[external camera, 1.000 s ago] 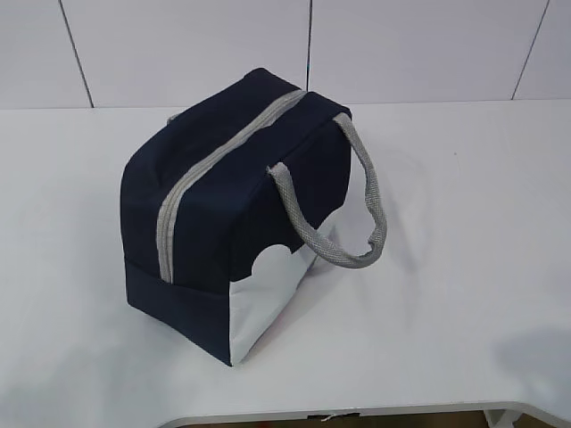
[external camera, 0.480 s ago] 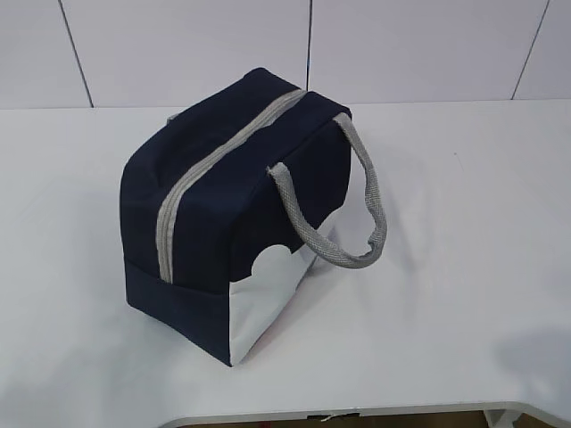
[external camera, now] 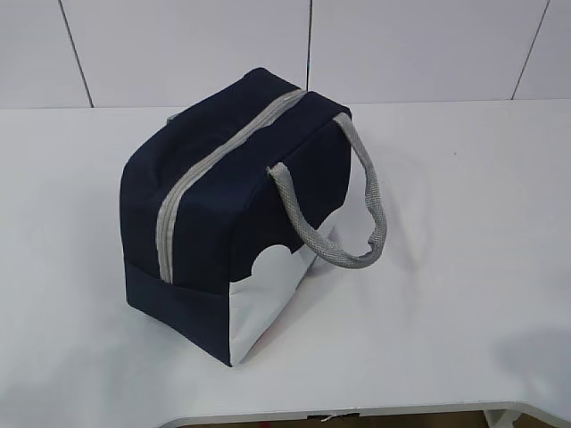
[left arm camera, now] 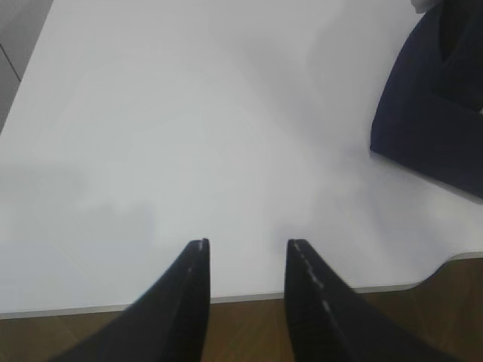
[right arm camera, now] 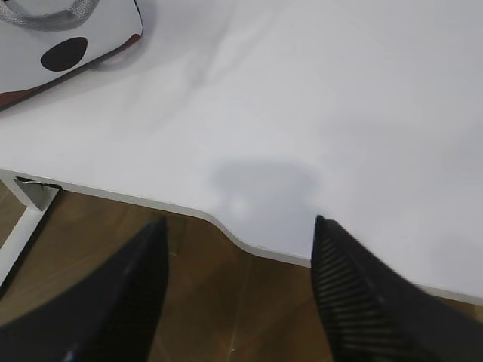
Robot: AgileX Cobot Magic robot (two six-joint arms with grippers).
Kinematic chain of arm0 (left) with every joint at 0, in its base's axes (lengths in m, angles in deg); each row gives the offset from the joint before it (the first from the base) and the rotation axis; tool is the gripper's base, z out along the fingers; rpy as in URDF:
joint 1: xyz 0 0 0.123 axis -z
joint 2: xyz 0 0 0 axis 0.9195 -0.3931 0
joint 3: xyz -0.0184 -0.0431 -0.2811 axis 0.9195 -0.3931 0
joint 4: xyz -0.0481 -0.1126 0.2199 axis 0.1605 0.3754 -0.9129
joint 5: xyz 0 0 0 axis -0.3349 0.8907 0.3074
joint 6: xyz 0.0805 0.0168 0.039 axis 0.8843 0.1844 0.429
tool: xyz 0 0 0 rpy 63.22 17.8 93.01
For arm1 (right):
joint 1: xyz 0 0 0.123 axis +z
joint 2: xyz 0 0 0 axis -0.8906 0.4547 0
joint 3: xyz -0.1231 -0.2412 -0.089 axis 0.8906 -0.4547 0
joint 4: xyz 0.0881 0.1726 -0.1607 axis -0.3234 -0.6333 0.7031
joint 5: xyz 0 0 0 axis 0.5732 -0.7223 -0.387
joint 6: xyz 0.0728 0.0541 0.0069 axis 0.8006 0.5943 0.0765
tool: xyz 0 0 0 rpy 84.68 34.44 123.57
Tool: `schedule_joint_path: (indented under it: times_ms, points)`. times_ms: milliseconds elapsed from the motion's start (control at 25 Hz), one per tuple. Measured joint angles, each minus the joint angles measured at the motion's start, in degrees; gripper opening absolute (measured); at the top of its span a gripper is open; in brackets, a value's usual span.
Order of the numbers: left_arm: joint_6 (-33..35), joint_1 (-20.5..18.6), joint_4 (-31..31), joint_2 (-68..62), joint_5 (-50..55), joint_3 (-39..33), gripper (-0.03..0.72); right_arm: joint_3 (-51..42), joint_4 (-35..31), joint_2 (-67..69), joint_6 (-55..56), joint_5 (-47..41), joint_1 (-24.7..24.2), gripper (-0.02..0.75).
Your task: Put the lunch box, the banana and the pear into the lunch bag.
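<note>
The zipped bag (external camera: 236, 214) stands mid-counter (external camera: 464, 223), its zipper (external camera: 210, 169) running near-left to far-right. Both tools, left (left arm camera: 245, 253) and right (right arm camera: 238, 234), hang open and empty at the near edge, the left nearer the bag.

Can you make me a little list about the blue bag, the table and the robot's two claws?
lunch bag: navy, on the table, zipper shut along the top
handle: grey, drooping down the side
table: white
left gripper: open, holding nothing, over the table's near edge
right gripper: open, holding nothing, over the table's near edge
lunch box, banana, pear: not in view
</note>
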Motion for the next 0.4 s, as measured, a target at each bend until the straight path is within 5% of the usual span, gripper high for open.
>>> schedule_joint_path:
  times_ms: [400]
  points:
    - [0.0,0.0,0.0,0.0,0.0,0.0,0.239,0.0,0.0,0.0,0.0,0.0,0.0,0.495]
